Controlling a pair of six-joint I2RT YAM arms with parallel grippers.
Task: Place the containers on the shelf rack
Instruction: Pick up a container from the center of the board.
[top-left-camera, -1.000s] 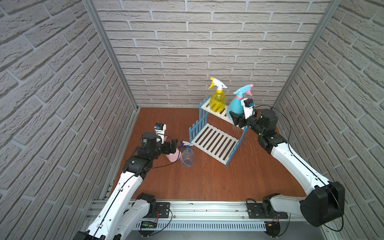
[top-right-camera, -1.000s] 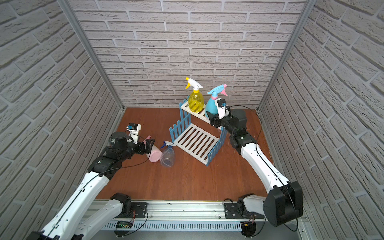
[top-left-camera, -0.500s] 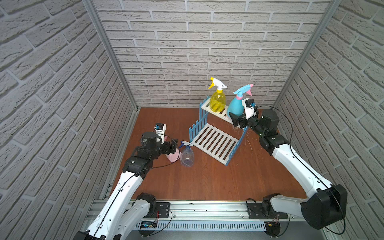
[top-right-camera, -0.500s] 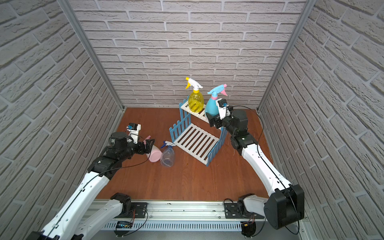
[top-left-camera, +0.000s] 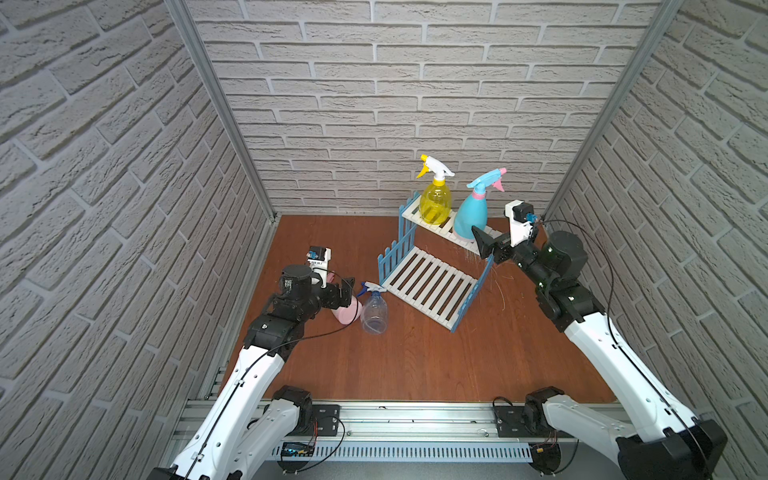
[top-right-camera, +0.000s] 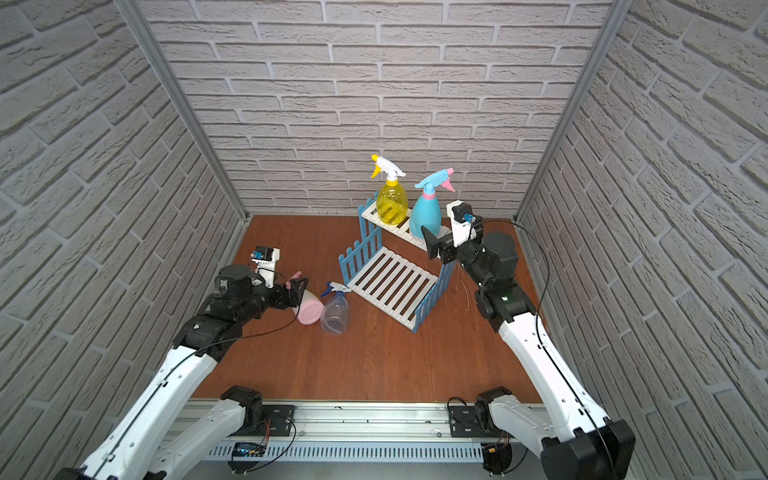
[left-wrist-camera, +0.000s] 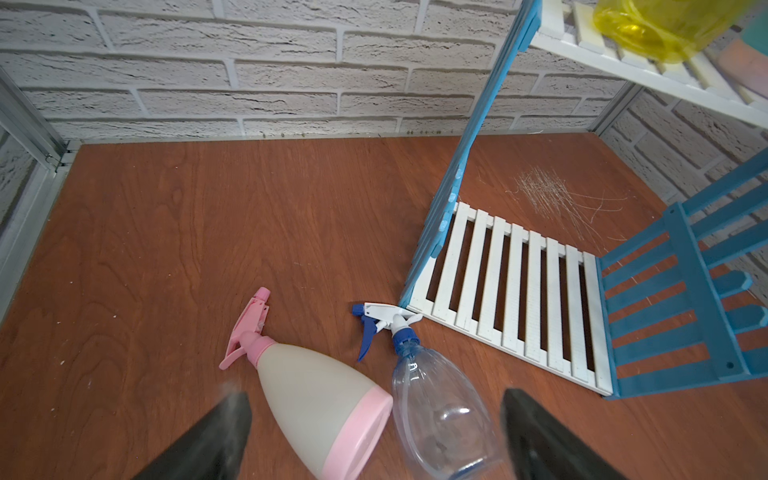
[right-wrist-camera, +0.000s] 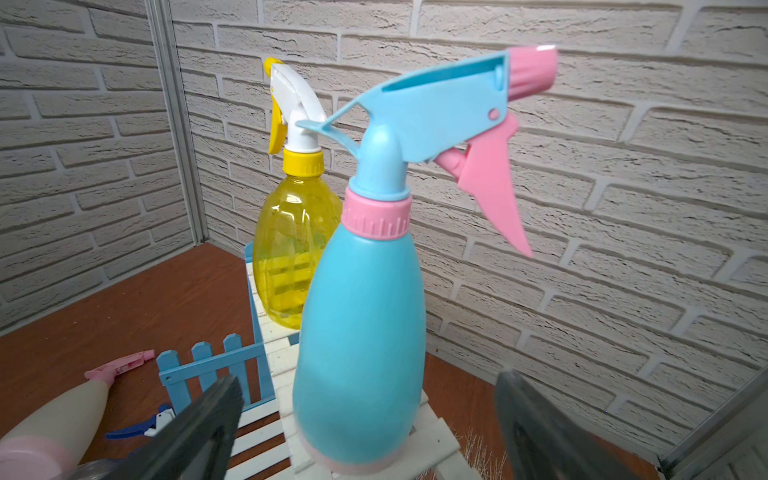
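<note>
1. Jaws wide apart on both arms, nothing held.
2. Right jaws: the right wrist view shows the blue bottle (right-wrist-camera: 361, 332) between the two fingers (right-wrist-camera: 199, 428), with a clear gap on each side. In both top views one finger overlaps the bottle's base, so contact can't be judged there.
3. Blue bottle stands upright on the upper tier of the shelf rack (top-left-camera: 430, 286), at the end nearer the right arm. Yellow bottle (top-left-camera: 434, 203) is upright just beside it on the same tier.
4. Left jaws sit well above the table (top-left-camera: 395, 361). The left wrist view shows the cream bottle (left-wrist-camera: 316, 399) and clear bottle (left-wrist-camera: 440, 411) lying side by side, their bases between the fingers. They don't touch the fingers.
5. Both top views hide part of the cream bottle behind the left jaws; its pink base shows.
6. Left wrist view shows the clear bottle's trigger head right at the lower tier's front corner.
</note>
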